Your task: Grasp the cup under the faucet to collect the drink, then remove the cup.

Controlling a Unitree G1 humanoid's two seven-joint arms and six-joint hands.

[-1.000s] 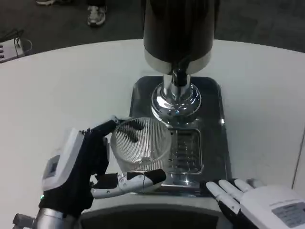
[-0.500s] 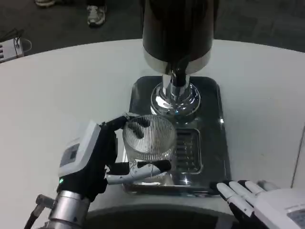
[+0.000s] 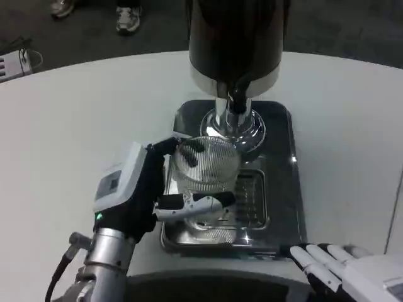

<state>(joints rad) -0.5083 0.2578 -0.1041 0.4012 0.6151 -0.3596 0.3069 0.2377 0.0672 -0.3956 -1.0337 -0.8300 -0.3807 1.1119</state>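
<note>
**A:** Head view, item one?

**B:** Clear ribbed cup (image 3: 208, 165); being held upright by the left hand (image 3: 141, 195), fingers wrapped round its wall from both sides; being kept over the steel drip tray (image 3: 283, 170), at the front edge of the dispenser's chrome base (image 3: 234, 129) and just short of the black faucet (image 3: 237, 99); whether the cup is being rested on the tray or lifted off it cannot be told.

**A:** Item two?

**B:** Right hand (image 3: 343, 272); being held in the air over the table's (image 3: 63, 138) near edge, fingers spread and nothing being held; just beside the tray's front right corner.

**A:** Remaining stock?

**B:** Dark dispenser body (image 3: 236, 38) being seen above the tray; slotted grate (image 3: 249, 198) being noted right of the cup; shoes (image 3: 126, 19) being seen on the floor beyond.
</note>
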